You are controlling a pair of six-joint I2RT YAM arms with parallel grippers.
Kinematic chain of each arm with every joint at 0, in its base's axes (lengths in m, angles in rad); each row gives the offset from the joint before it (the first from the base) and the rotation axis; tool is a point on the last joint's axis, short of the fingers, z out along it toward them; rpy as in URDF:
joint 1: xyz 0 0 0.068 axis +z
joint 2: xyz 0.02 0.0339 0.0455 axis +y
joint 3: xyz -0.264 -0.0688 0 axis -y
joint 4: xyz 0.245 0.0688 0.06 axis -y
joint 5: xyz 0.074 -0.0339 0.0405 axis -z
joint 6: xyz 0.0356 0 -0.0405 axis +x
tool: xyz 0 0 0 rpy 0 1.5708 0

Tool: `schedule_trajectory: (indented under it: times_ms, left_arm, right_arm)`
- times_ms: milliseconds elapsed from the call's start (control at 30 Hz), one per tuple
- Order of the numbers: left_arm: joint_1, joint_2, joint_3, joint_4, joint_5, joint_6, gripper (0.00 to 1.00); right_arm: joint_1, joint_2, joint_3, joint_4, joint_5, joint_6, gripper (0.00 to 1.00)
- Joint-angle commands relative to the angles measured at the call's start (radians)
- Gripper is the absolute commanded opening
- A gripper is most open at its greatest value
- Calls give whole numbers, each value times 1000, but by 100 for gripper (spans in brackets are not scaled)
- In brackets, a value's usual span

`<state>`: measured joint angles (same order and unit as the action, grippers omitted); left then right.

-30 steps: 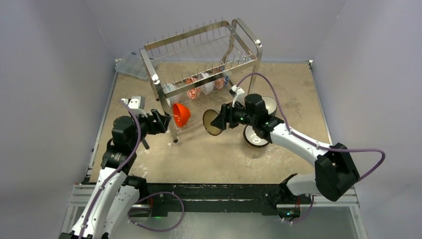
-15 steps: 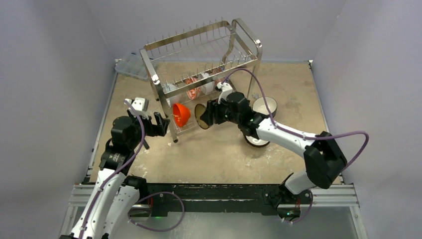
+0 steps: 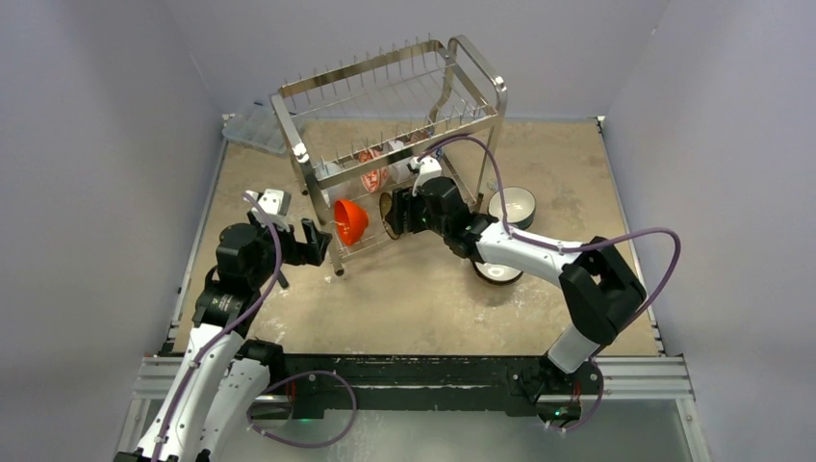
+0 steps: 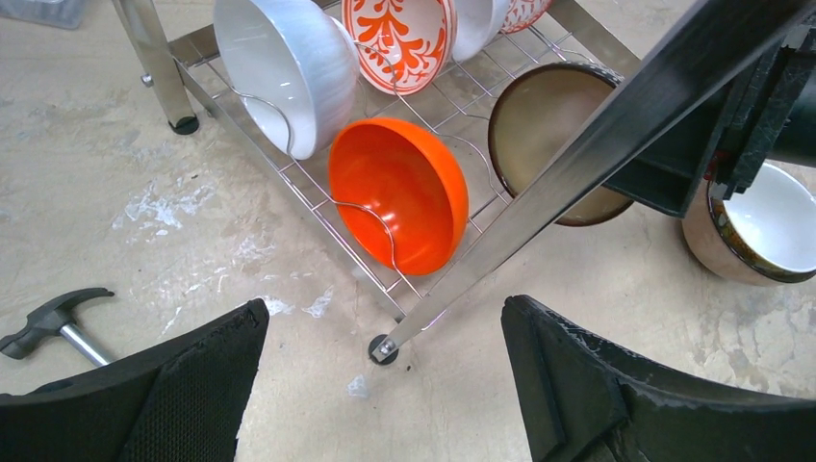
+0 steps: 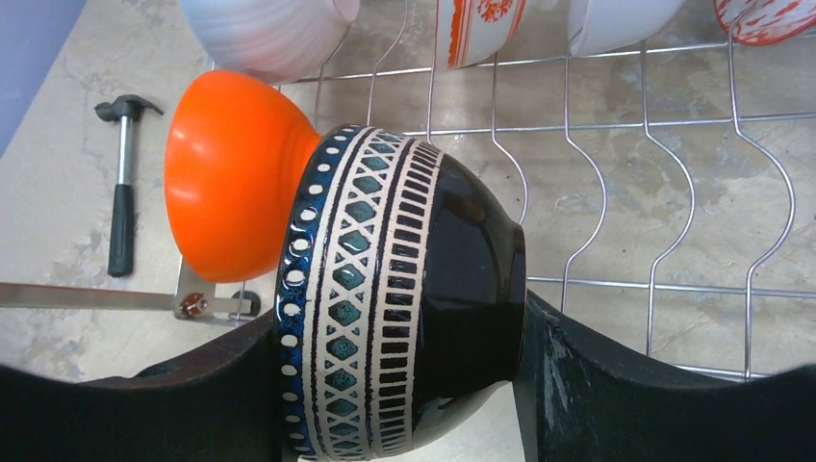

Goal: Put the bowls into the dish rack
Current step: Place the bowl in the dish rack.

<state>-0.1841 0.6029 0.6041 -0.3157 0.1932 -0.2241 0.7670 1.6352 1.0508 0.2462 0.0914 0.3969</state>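
The steel dish rack (image 3: 478,69) stands at the back middle. An orange bowl (image 3: 350,221) sits on edge at the front left of its lower tier, also in the left wrist view (image 4: 399,202). Red floral bowls (image 4: 399,38) and a white bowl (image 4: 284,67) stand behind it. My right gripper (image 3: 412,214) is shut on a teal-patterned bowl (image 5: 385,289) and holds it on edge over the lower tier's wires, right beside the orange bowl (image 5: 226,183). My left gripper (image 3: 310,241) is open and empty, just left of the rack's front leg (image 4: 577,164).
Two white bowls with dark outsides sit on the table right of the rack, one (image 3: 512,204) farther back and one (image 3: 496,269) nearer. A small hammer (image 4: 53,322) lies left of the rack. A clear plastic box (image 3: 252,127) is at the back left.
My right gripper has carried the teal-patterned bowl leftward into the rack's lower tier, up next to the orange bowl. The left gripper has barely moved.
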Motion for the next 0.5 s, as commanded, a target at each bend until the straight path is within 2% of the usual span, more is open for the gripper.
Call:
schedule_trajectory:
  times_ms: [0, 333, 467]
  left_arm:
    - [3, 1, 30, 31, 28, 17, 90]
    - [3, 12, 24, 37, 50, 10, 90]
    - [3, 13, 24, 36, 51, 12, 91]
  right_arm:
    - [5, 17, 90, 76, 32, -31, 0]
    - [10, 120, 167, 30, 17, -56, 0]
    - [23, 147, 195, 1, 80, -78, 0]
